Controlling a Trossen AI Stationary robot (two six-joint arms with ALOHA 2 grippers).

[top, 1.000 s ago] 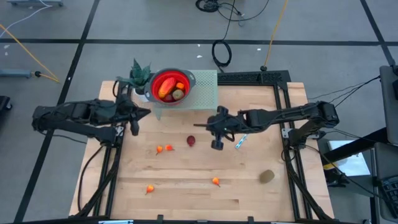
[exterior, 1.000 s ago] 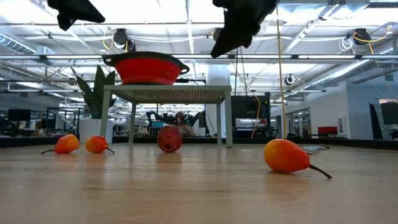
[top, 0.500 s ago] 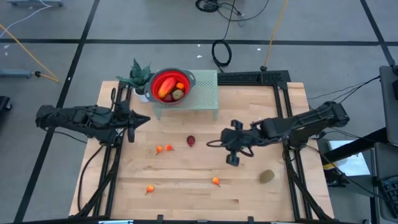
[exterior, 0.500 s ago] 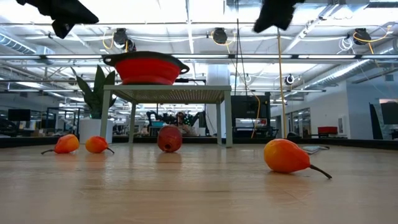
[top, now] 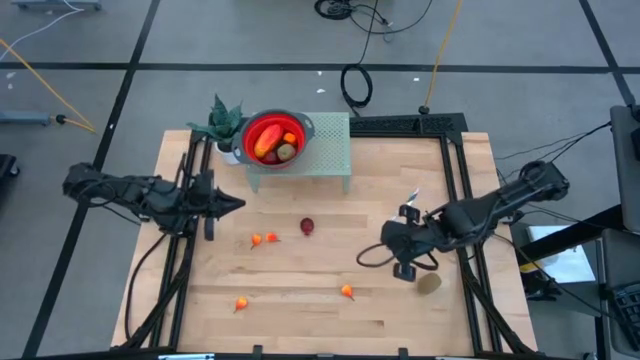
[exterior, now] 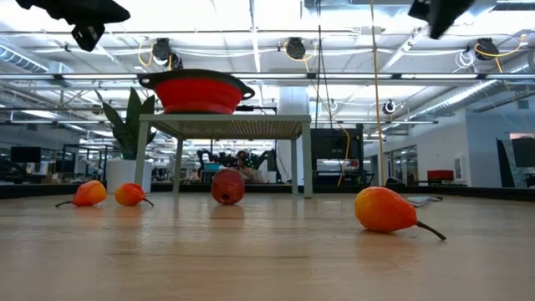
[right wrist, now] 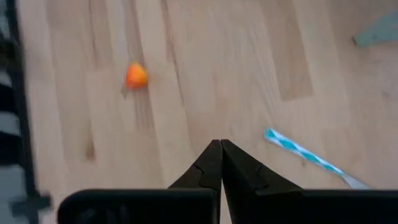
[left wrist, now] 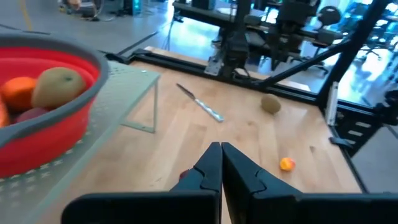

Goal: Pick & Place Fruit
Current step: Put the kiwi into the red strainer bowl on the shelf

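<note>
Loose fruit lies on the wooden table: a dark red round one, two small orange ones beside it, an orange one near the front, another orange one, and a brownish-green oval. More fruit sits in the red bowl. My right gripper hangs shut and bare above the table, just left of the brownish-green oval, pointing steeply down. Over the table's left part, my left gripper is shut, holds nothing and points right, nearly level.
The red bowl stands on a pale green slatted stand at the back, with a potted plant to its left. A knife with a blue-and-white handle lies on the wood close under my right gripper. Dark frame rails border the table.
My right gripper has swung from beside the dark red fruit toward the table's right and near edges, ending next to the brownish-green oval, and has rolled. My left gripper has shifted toward the near edge and sunk a little. Both stay shut. No fruit has moved.
</note>
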